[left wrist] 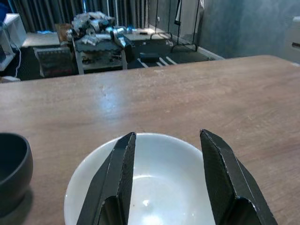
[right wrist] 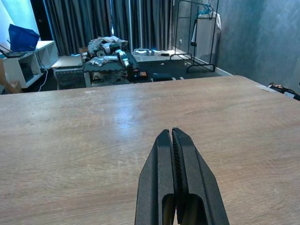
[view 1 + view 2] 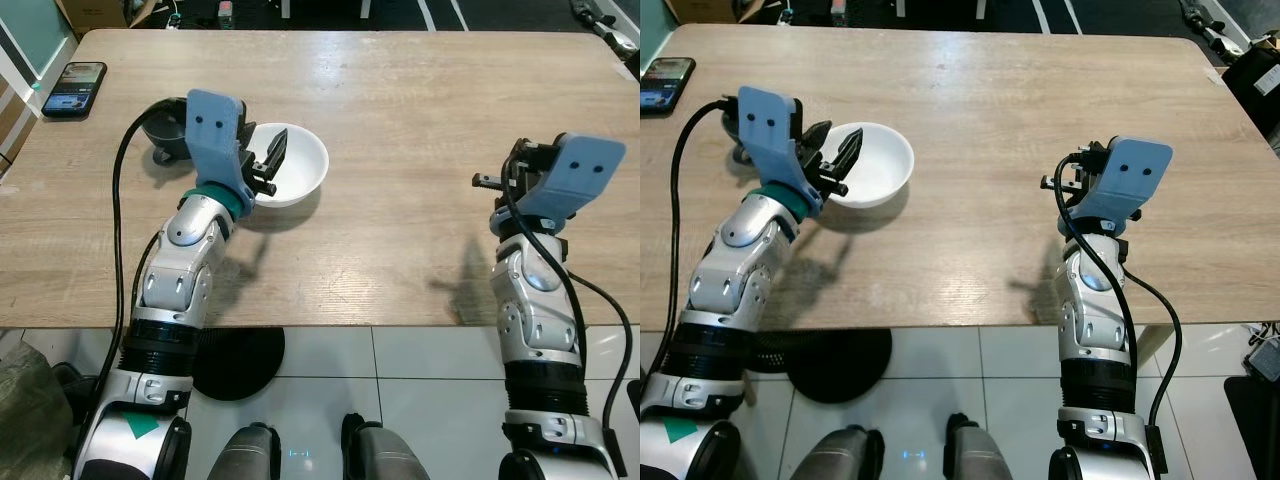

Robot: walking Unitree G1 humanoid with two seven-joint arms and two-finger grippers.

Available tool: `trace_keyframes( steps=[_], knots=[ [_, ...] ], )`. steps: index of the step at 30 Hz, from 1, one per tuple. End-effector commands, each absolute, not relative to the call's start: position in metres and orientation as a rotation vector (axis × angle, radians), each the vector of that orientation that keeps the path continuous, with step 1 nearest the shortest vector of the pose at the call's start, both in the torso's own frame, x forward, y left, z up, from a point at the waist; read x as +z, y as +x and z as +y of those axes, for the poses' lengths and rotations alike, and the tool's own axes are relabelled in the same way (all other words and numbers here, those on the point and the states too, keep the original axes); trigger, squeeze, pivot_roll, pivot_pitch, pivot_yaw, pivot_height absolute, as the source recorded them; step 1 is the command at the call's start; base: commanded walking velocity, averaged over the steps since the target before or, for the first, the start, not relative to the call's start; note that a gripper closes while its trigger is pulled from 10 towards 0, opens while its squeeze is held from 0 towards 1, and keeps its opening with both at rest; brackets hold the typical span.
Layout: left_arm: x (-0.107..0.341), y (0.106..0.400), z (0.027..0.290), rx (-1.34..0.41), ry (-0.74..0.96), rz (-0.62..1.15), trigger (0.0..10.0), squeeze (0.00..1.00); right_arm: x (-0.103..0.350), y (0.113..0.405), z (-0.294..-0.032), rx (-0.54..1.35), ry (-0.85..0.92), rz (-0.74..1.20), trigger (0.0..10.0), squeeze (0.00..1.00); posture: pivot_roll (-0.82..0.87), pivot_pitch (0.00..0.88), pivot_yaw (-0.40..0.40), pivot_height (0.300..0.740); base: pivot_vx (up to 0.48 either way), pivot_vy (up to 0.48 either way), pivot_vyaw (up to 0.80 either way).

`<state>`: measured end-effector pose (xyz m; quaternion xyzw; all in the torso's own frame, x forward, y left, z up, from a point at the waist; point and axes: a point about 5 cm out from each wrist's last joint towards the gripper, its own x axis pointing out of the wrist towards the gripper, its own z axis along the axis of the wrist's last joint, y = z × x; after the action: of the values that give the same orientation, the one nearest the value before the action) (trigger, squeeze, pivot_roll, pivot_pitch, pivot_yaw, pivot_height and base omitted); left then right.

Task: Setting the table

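A white bowl (image 3: 298,160) stands on the wooden table (image 3: 400,110) at the left. My left gripper (image 3: 272,160) hovers open over the bowl's near-left rim; in the left wrist view its two black fingers (image 1: 117,178) straddle the bowl's hollow (image 1: 159,187) with nothing between them. A dark bowl (image 3: 163,128) sits just left of the white one, partly hidden behind my left wrist. My right gripper (image 3: 488,182) hangs over bare table at the right, fingers (image 2: 176,187) pressed together and holding nothing.
A phone (image 3: 75,88) lies at the table's far left corner. The table's near edge runs just below both arms, with tiled floor and a round black base (image 3: 240,360) under it. Beyond the far edge are shelves and clutter (image 2: 108,51).
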<state>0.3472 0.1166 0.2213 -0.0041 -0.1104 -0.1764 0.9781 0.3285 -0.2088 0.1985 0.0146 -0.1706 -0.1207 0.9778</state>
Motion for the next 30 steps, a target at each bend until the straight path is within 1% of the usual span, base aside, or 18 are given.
trace_keyframes(
  steps=[1, 2, 3, 4, 5, 6, 7, 10, 11, 14, 15, 17, 18, 19, 23, 25, 28, 30],
  knots=[
    [0.213, 0.345, 0.118, -0.347, -0.013, -0.186, 10.0, 0.00, 0.197, 0.329, -0.209, -0.249, 0.034, -0.335, 10.0, 0.00, 0.15, 0.095, 0.063, 0.740, 0.000, 0.000, 0.00],
    [0.209, 0.343, 0.119, -0.346, -0.020, -0.160, 10.0, 0.00, 0.197, 0.329, -0.208, -0.243, 0.032, -0.334, 10.0, 0.00, 0.14, 0.104, 0.062, 0.740, 0.000, 0.000, 0.00],
    [0.203, 0.341, 0.120, -0.342, 0.029, -0.133, 10.0, 0.00, 0.198, 0.329, -0.207, -0.237, 0.018, -0.334, 10.0, 0.00, 0.15, 0.102, 0.061, 0.740, 0.000, 0.000, 0.00],
    [0.203, 0.341, 0.120, -0.342, 0.029, -0.133, 10.0, 0.00, 0.198, 0.329, -0.207, -0.237, 0.018, -0.334, 10.0, 0.00, 0.15, 0.102, 0.061, 0.740, 0.000, 0.000, 0.00],
    [0.198, 0.340, 0.130, -0.303, 0.097, -0.105, 10.0, 0.00, 0.197, 0.327, -0.209, -0.237, 0.007, -0.332, 10.0, 0.00, 0.14, 0.108, 0.054, 0.740, 0.000, 0.000, 0.00],
    [0.198, 0.340, 0.130, -0.303, 0.097, -0.105, 10.0, 0.00, 0.197, 0.327, -0.209, -0.237, 0.007, -0.332, 10.0, 0.00, 0.14, 0.108, 0.054, 0.740, 0.000, 0.000, 0.00],
    [0.195, 0.338, 0.137, -0.273, 0.145, -0.086, 10.0, 0.00, 0.197, 0.326, -0.210, -0.238, 0.001, -0.330, 10.0, 0.00, 0.14, 0.109, 0.053, 0.740, 0.000, 0.000, 0.00],
    [0.195, 0.338, 0.137, -0.273, 0.145, -0.086, 10.0, 0.00, 0.197, 0.326, -0.210, -0.238, 0.001, -0.330, 10.0, 0.00, 0.14, 0.109, 0.053, 0.740, 0.000, 0.000, 0.00],
    [0.193, 0.342, 0.160, -0.124, 0.173, -0.072, 10.0, 0.00, 0.196, 0.326, -0.211, -0.237, -0.004, -0.326, 10.0, 0.00, 0.16, 0.114, 0.049, 0.740, 0.000, 0.000, 0.00],
    [0.193, 0.342, 0.160, -0.124, 0.173, -0.072, 10.0, 0.00, 0.196, 0.326, -0.211, -0.237, -0.004, -0.326, 10.0, 0.00, 0.16, 0.114, 0.049, 0.740, 0.000, 0.000, 0.00],
    [0.192, 0.346, 0.183, 0.044, 0.179, -0.061, 10.0, 0.00, 0.195, 0.326, -0.210, -0.235, -0.004, -0.323, 10.0, 0.00, 0.16, 0.113, 0.045, 0.740, 0.000, 0.000, 0.00],
    [0.192, 0.346, 0.183, 0.044, 0.179, -0.061, 10.0, 0.00, 0.195, 0.326, -0.210, -0.235, -0.004, -0.323, 10.0, 0.00, 0.16, 0.113, 0.045, 0.740, 0.000, 0.000, 0.00],
    [0.185, 0.353, 0.204, 0.184, 0.129, -0.025, 10.0, 0.00, 0.196, 0.329, -0.210, -0.231, -0.003, -0.326, 10.0, 0.00, 0.16, 0.113, 0.040, 0.740, 0.000, 0.000, 0.00],
    [0.179, 0.359, 0.216, 0.277, 0.099, 0.008, 10.0, 0.00, 0.198, 0.330, -0.210, -0.228, -0.002, -0.330, 10.0, 0.00, 0.16, 0.120, 0.039, 0.740, 0.000, 0.000, 0.00],
    [0.173, 0.368, 0.219, 0.313, 0.071, 0.037, 10.0, 0.00, 0.200, 0.330, -0.213, -0.231, -0.009, -0.336, 10.0, 0.00, 0.15, 0.130, 0.039, 0.740, 0.000, 0.000, 0.00],
    [0.182, 0.373, 0.214, 0.306, 0.081, -0.012, 10.0, 0.00, 0.200, 0.328, -0.219, -0.246, -0.018, -0.339, 10.0, 0.00, 0.14, 0.140, 0.045, 0.740, 0.000, 0.000, 0.00],
    [0.190, 0.374, 0.213, 0.334, 0.095, -0.052, 10.0, 0.00, 0.199, 0.325, -0.224, -0.264, -0.020, -0.339, 10.0, 0.00, 0.13, 0.158, 0.058, 0.740, 0.000, 0.000, 0.00],
    [0.188, 0.375, 0.215, 0.340, 0.076, -0.028, 10.0, 0.00, 0.199, 0.324, -0.225, -0.280, -0.019, -0.339, 10.0, 0.00, 0.14, 0.179, 0.060, 0.740, 0.000, 0.000, 0.00]
  ],
)
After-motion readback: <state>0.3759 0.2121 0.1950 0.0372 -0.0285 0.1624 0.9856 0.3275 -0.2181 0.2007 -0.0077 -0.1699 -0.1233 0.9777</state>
